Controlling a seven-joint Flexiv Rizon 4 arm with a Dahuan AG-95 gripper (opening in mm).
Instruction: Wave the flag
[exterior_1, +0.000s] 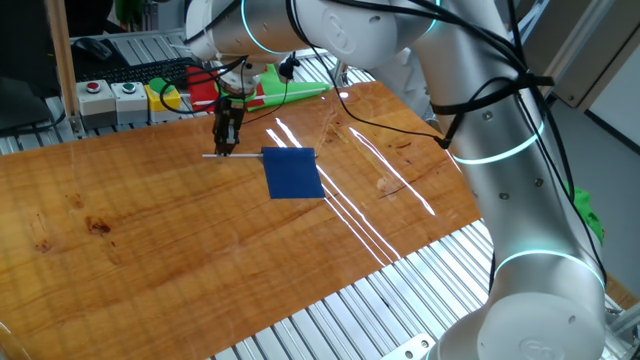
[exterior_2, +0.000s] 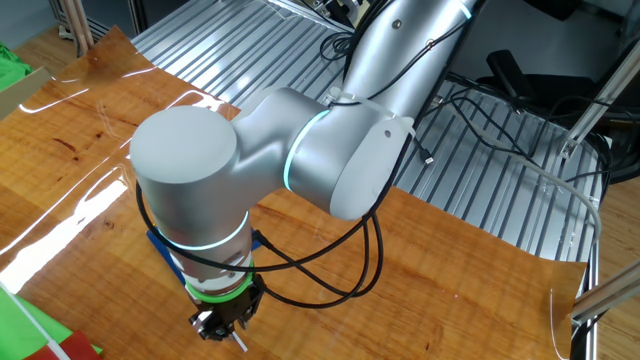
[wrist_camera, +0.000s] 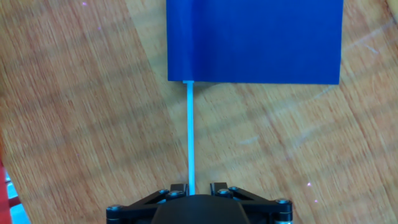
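Note:
The flag (exterior_1: 293, 172) is a small dark blue rectangle on a thin white stick (exterior_1: 212, 156) and lies flat on the wooden table (exterior_1: 150, 230). In the hand view the blue cloth (wrist_camera: 255, 40) fills the top and the stick (wrist_camera: 191, 137) runs straight down between the jaws. My gripper (exterior_1: 227, 150) points down on the stick near its free end, and the jaws stand close together around it (wrist_camera: 193, 190). In the other fixed view the arm hides most of the flag; a blue corner (exterior_2: 155, 240) and the stick's tip (exterior_2: 241, 341) show by the gripper (exterior_2: 222, 325).
Behind the table's far edge stand a button box (exterior_1: 112, 100), a yellow block (exterior_1: 165, 95), a red piece (exterior_1: 203, 88) and a green piece (exterior_1: 295, 92). Ribbed metal bench (exterior_1: 330, 320) surrounds the board. Black cables (exterior_1: 400, 125) hang from the arm.

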